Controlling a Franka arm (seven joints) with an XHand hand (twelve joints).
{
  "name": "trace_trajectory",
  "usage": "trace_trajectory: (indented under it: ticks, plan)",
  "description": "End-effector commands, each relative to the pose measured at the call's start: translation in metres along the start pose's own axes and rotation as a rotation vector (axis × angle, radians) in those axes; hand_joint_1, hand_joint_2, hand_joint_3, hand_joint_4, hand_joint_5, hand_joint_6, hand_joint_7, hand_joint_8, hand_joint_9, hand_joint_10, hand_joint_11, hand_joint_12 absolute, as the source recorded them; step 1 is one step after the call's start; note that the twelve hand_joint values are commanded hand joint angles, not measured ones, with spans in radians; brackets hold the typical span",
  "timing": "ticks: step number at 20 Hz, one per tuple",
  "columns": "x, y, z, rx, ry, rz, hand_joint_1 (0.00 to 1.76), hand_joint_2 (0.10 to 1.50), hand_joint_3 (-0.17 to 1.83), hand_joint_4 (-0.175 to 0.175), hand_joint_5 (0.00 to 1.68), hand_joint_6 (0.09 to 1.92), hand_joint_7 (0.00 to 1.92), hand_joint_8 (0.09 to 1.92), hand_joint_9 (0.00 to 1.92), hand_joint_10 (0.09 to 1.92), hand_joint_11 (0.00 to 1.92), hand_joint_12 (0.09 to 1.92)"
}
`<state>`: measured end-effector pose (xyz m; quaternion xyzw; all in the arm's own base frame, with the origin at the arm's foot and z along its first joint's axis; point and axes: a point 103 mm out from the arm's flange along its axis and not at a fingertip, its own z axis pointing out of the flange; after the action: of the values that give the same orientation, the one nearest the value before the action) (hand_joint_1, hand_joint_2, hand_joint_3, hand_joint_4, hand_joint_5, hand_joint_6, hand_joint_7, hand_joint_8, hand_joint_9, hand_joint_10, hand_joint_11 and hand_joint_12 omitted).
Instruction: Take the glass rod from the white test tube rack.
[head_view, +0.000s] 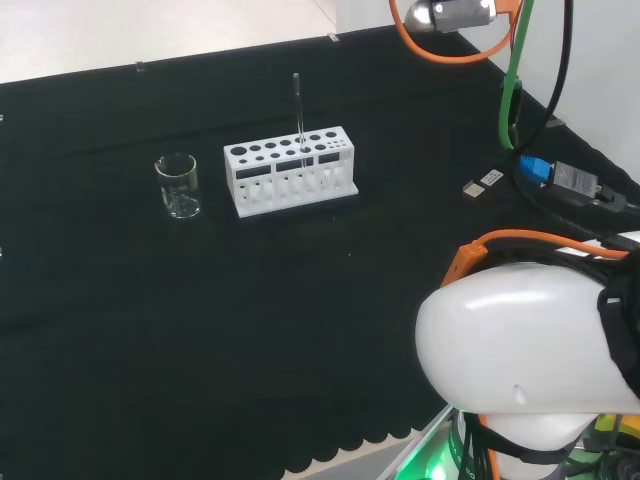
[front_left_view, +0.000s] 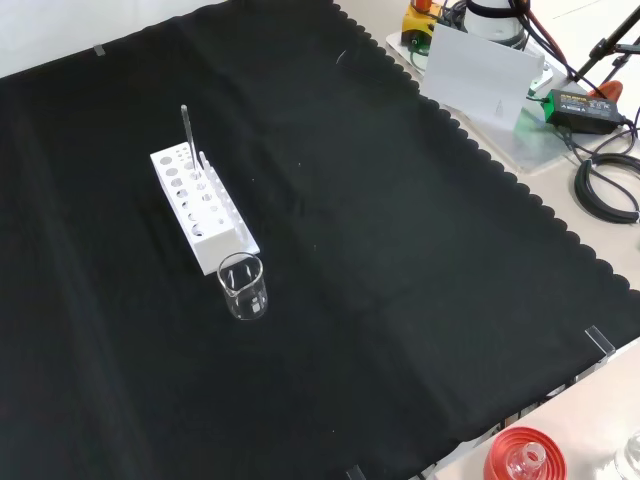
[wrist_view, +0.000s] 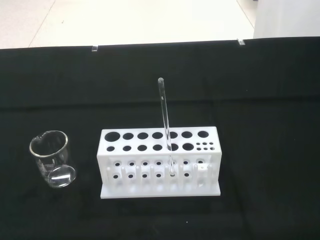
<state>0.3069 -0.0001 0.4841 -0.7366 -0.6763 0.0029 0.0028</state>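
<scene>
A white test tube rack (head_view: 290, 176) (front_left_view: 200, 207) (wrist_view: 159, 161) with several round holes stands on the black cloth. A thin clear glass rod (head_view: 298, 112) (front_left_view: 187, 130) (wrist_view: 165, 115) stands nearly upright in one of the rack's holes, its top well above the rack. In the head view the arm's white link (head_view: 525, 355) sits at the lower right, far from the rack.
A small clear glass beaker (head_view: 178, 186) (front_left_view: 243, 286) (wrist_view: 52, 158) stands apart from one end of the rack. A red ribbed ring stand (front_left_view: 522, 458) lies off the cloth's near corner in the front view. Cables and a small box (head_view: 482, 184) lie at the head view's right.
</scene>
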Motion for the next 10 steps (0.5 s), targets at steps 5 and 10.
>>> trace_trajectory:
  ticks: [5,10]
  plan:
    - [0.0023,-0.0010,-0.0007,-0.012,-0.011,-0.008,0.39,0.84,0.35,0.027,0.03,0.09,0.00,0.33,0.00,0.60,0.00,1.02]
    - [0.0032,0.0021,0.0021,-0.003,-0.008,-0.003,0.40,0.86,0.30,0.026,0.04,0.09,0.00,0.37,0.00,0.68,0.00,1.11]
